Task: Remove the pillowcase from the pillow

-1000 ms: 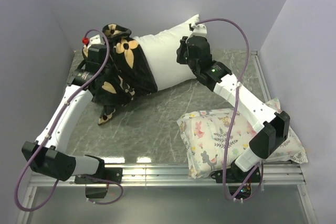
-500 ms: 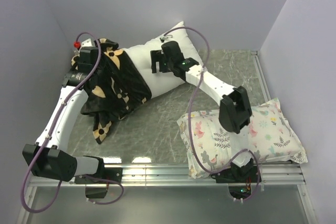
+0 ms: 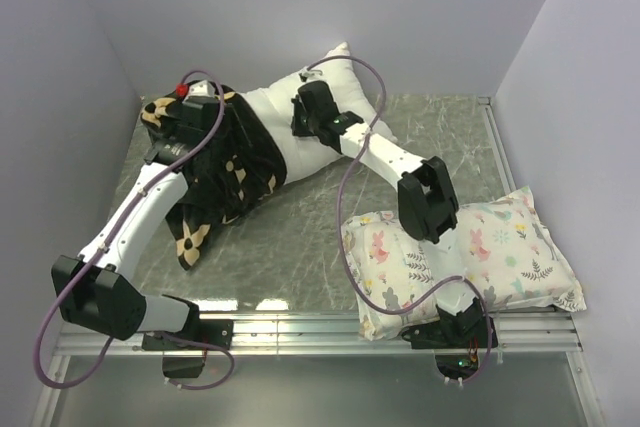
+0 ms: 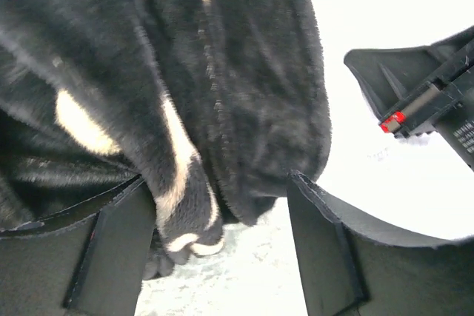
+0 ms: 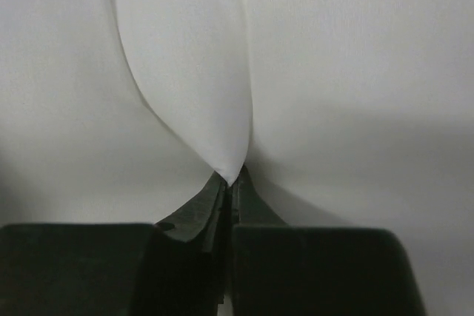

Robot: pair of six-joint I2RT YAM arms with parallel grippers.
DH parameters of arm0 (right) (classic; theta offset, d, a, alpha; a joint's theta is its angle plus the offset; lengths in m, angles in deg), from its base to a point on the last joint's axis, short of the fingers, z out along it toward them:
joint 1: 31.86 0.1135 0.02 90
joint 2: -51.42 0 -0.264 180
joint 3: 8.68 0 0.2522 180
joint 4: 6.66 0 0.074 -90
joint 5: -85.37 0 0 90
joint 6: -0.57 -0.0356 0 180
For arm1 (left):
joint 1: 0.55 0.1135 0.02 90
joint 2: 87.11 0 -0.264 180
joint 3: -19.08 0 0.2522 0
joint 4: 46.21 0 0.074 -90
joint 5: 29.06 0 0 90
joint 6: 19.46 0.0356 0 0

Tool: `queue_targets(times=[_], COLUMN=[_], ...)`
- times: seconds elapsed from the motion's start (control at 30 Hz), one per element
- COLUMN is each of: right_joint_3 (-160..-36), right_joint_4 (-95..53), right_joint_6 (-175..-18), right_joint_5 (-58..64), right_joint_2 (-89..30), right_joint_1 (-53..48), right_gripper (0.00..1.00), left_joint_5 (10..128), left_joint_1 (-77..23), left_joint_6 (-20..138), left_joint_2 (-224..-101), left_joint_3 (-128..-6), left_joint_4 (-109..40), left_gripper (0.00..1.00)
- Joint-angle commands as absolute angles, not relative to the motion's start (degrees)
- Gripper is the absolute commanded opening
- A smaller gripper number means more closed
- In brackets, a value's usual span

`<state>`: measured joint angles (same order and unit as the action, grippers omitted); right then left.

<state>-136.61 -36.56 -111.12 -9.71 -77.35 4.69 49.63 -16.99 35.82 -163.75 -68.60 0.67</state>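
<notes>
The black pillowcase (image 3: 225,162) with tan flower motifs covers the left end of the white pillow (image 3: 350,77) at the back of the table. Its loose end trails toward the front left. My left gripper (image 3: 205,127) is over the pillowcase with its jaws open. In the left wrist view a fold of pillowcase (image 4: 222,109) hangs between the fingers (image 4: 96,249), brushing the left one, with the white pillow (image 4: 385,12) beyond. My right gripper (image 3: 298,119) is on the bare pillow just right of the pillowcase edge. It is shut (image 5: 229,183) on a pinch of white pillow fabric (image 5: 185,72).
A second pillow with a pastel floral print (image 3: 460,257) lies at the front right, under the right arm's elbow. Lilac walls close in the left, back and right sides. A metal rail (image 3: 320,322) runs along the near edge of the marbled table (image 3: 300,227).
My right arm swung left across the pillow, opened, then shut on its fabric near the pillowcase edge. My left gripper opened and shifted slightly right, and the pillowcase settled lower.
</notes>
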Motion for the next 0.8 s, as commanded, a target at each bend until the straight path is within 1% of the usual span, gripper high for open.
queue_targets(times=[0.0, 0.03, 0.07, 0.13, 0.17, 0.27, 0.47, 0.53, 0.6, 0.63, 0.67, 0.73, 0.77], right_joint_3=[-128.11, -122.95, -120.37, -115.11, -114.12, -111.56, -110.6, -110.59, -111.64, -111.56, -111.3, -110.68, -110.51], right_joint_4=[-45.66, -44.78, -43.9, -42.66, -42.83, -43.1, -43.1, -43.18, -44.23, -44.33, -44.15, -43.8, -43.89], right_joint_6=[-112.72, -113.16, -113.16, -112.81, -112.63, -112.11, -111.75, -111.58, -111.32, -111.49, -111.58, -111.93, -112.1], right_joint_5=[-12.36, -12.45, -12.8, -14.29, -14.82, -14.92, -12.46, -12.8, -13.42, -12.99, -12.29, -11.49, -10.62], right_joint_2=[-73.69, -71.3, -66.23, -61.54, -57.87, -53.1, -53.52, -53.87, -54.93, -55.02, -54.76, -54.32, -54.05], right_joint_1=[3.65, 2.95, 2.59, 2.07, 2.06, 1.98, 2.15, 2.06, 1.1, 0.49, -0.21, -2.85, -3.82], right_gripper=[0.0, 0.0, 0.0, 0.0, 0.0, 0.0, 0.0, 0.0, 0.0, 0.0, 0.0, 0.0, 0.0], left_joint_5=[47.5, 47.32, 47.05, 45.39, 44.95, 42.93, 38.44, 37.3, 34.23, 32.83, 29.68, 26.67, 26.05], left_joint_1=[-21.1, -21.72, -22.34, -24.45, -25.24, -28.49, -34.91, -35.61, -35.53, -35.53, -35.35, -34.3, -31.6], left_joint_6=[34.95, 34.86, 34.6, 34.07, 33.54, 32.92, 31.08, 30.73, 29.76, 29.58, 29.32, 28.71, 28.1], left_joint_2=[-164.54, -164.63, -164.89, -165.33, -165.77, -167.26, -171.74, -174.03, -176.84, -177.63, -178.51, -178.43, -177.3], left_joint_3=[-68.6, -68.08, -67.9, -67.64, -67.37, -66.76, -65.53, -65.79, -66.4, -66.84, -66.84, -66.23, -65.62], left_joint_4=[-2.04, -2.65, -2.74, -2.92, -3.27, -4.06, -4.85, -4.33, -2.31, -0.21, 0.68, 3.23, 3.5], left_gripper=[0.74, 0.73, 0.74, 0.74, 0.74, 0.75, 0.76, 0.74, 0.55, 0.43, 0.21, 0.03, 0.01])
